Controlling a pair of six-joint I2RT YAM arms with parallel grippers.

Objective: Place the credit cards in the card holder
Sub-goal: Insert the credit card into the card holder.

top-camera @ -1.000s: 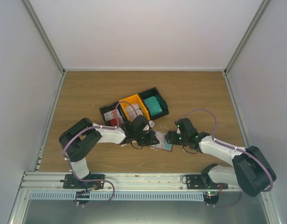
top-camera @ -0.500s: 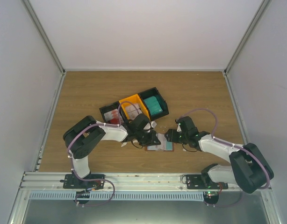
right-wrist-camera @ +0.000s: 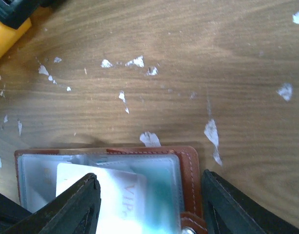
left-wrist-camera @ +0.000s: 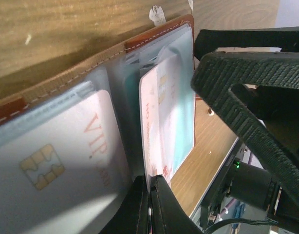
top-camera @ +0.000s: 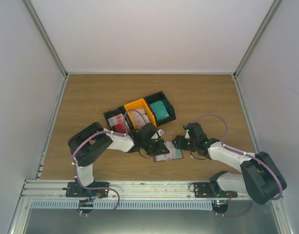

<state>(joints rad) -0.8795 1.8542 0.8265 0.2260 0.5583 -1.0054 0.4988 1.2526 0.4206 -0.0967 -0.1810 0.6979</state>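
My left gripper (left-wrist-camera: 150, 207) has crept in, jaws pinched on a white-pink card (left-wrist-camera: 159, 131) now edging into the card holder (top-camera: 169, 153) (five o'clock of the orange bin (top-camera: 131, 106)); my right gripper (right-wrist-camera: 149, 200) has narrowed, yet gapes.

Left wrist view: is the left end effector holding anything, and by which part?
Yes. The left end effector is pinched shut on a white-pinkish credit card, gripping its near edge. The card's far end sits among the sleeves of the open card holder.
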